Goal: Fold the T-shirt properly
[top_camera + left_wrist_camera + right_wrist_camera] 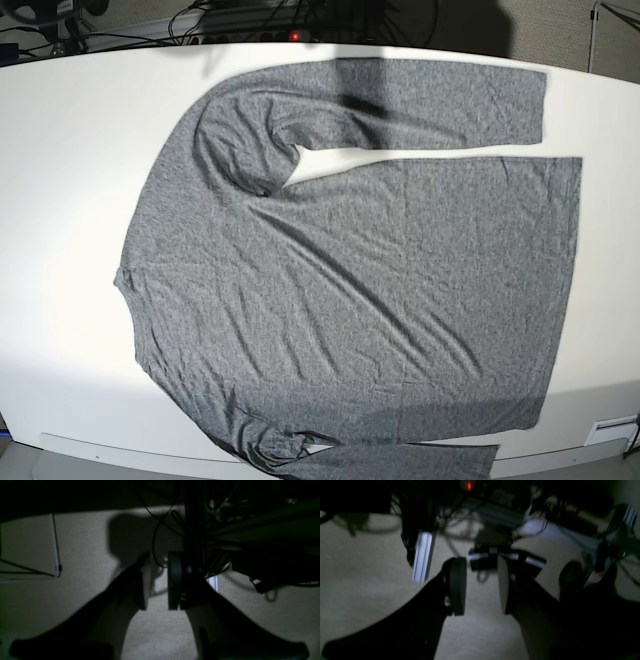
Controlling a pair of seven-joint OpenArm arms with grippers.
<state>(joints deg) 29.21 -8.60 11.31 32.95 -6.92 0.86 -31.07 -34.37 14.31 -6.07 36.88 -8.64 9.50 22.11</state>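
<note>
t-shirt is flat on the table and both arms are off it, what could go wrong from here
The T-shirt is wrinkled across the body, so folds may set in crooked.

Its lower sleeve runs along the near edge of the table and could slip off when the cloth is pulled.

Both wrist views show only floor between open jaws, so the left gripper and right gripper start well away.

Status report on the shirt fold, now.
Left gripper open, empty, over carpet. Right gripper open, empty, also off the table. T-shirt spread flat on the white table, unfolded, sleeves out. Nothing on the shirt.
</note>
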